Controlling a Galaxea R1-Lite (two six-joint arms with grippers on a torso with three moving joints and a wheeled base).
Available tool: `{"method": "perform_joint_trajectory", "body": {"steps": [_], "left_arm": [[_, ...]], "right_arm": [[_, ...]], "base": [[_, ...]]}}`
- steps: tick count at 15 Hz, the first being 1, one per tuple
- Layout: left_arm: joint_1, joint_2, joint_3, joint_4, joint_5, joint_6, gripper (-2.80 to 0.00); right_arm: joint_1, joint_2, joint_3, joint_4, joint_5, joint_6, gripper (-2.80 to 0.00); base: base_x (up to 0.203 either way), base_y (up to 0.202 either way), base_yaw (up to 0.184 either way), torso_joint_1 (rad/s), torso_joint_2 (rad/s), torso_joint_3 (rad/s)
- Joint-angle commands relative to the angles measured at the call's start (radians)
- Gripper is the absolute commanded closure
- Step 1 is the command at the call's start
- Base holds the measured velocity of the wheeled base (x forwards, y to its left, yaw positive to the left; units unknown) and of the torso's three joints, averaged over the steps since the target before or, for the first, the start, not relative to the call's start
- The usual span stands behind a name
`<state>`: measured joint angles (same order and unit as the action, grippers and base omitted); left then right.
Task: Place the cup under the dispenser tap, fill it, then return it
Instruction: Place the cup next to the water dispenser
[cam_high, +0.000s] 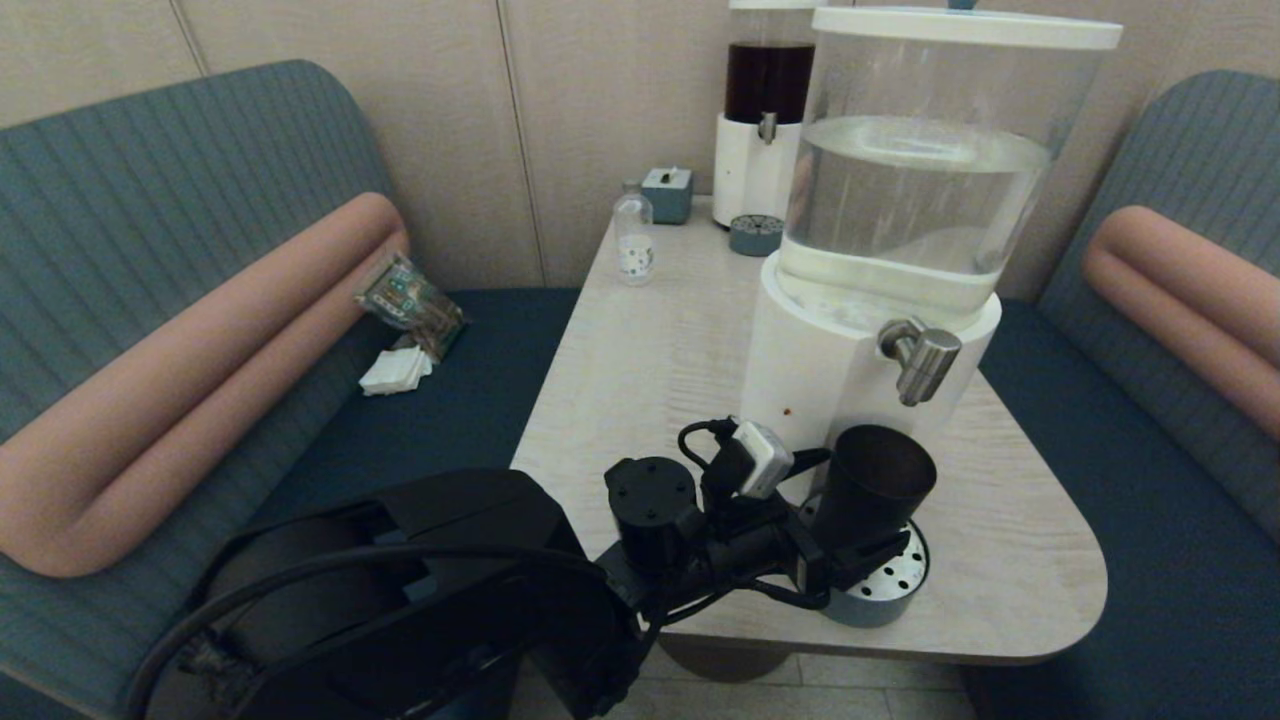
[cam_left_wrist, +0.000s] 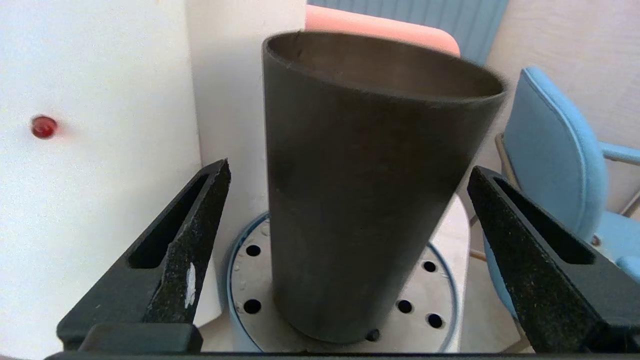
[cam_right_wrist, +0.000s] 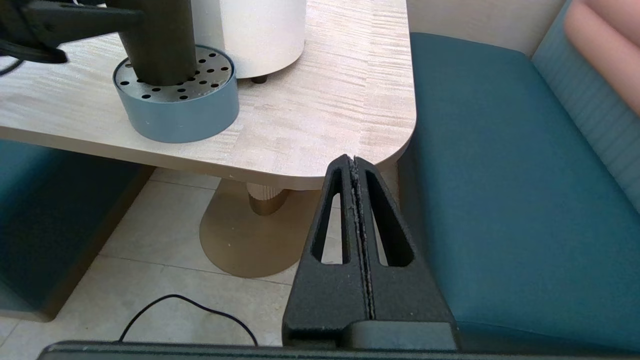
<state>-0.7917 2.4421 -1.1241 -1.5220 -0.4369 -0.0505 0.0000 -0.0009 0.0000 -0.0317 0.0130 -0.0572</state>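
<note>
The black cup (cam_high: 870, 490) (cam_left_wrist: 365, 190) (cam_right_wrist: 155, 45) stands on the blue-rimmed perforated drip tray (cam_high: 905, 592) (cam_left_wrist: 245, 285) (cam_right_wrist: 185, 115), below and slightly left of the steel dispenser tap (cam_high: 920, 358). The tap juts from the white base of the big dispenser (cam_high: 800, 370), whose clear tank holds water. My left gripper (cam_high: 850, 535) (cam_left_wrist: 348, 169) is open around the cup, one finger on each side with a gap to the cup's wall. No water shows at the tap. My right gripper (cam_right_wrist: 354, 159) is shut on nothing, parked low off the table's near right corner.
At the table's (cam_high: 640, 360) far end are a slimmer dark-liquid dispenser (cam_high: 765, 110), a small clear bottle (cam_high: 633, 240) and a teal box (cam_high: 667, 193). A snack packet (cam_high: 410, 300) and tissues (cam_high: 395, 370) lie on the left bench. Benches flank both sides.
</note>
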Motion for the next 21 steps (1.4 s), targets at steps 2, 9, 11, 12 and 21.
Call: {"method": "perform_joint_trajectory", "body": {"steps": [2,9,11,12,21], "left_arm": [[-0.001,0.04,-0.036,-0.008,-0.001,-0.003,-2.8],[-0.001,0.043,-0.051,-0.004,0.0,-0.006,-2.8],[-0.001,0.05,-0.06,-0.005,0.002,-0.008,-2.8],[-0.001,0.056,-0.071,-0.007,0.004,-0.008,-0.33],[-0.01,0.02,-0.026,-0.008,0.014,0.0,0.0]], "right_arm": [[0.0,0.001,0.015,-0.001,0.001,-0.001,0.0],[0.0,0.001,0.014,-0.001,0.001,-0.001,0.0],[0.0,0.001,0.015,-0.001,0.001,-0.001,0.0],[0.0,0.001,0.014,-0.001,0.001,-0.001,0.0],[0.0,0.001,0.014,-0.001,0.001,-0.001,0.0]], "base": [[0.0,0.0,0.0,0.0,0.0,0.0],[0.0,0.0,0.0,0.0,0.0,0.0],[0.0,0.0,0.0,0.0,0.0,0.0],[0.0,0.0,0.0,0.0,0.0,0.0],[0.0,0.0,0.0,0.0,0.0,0.0]]}}
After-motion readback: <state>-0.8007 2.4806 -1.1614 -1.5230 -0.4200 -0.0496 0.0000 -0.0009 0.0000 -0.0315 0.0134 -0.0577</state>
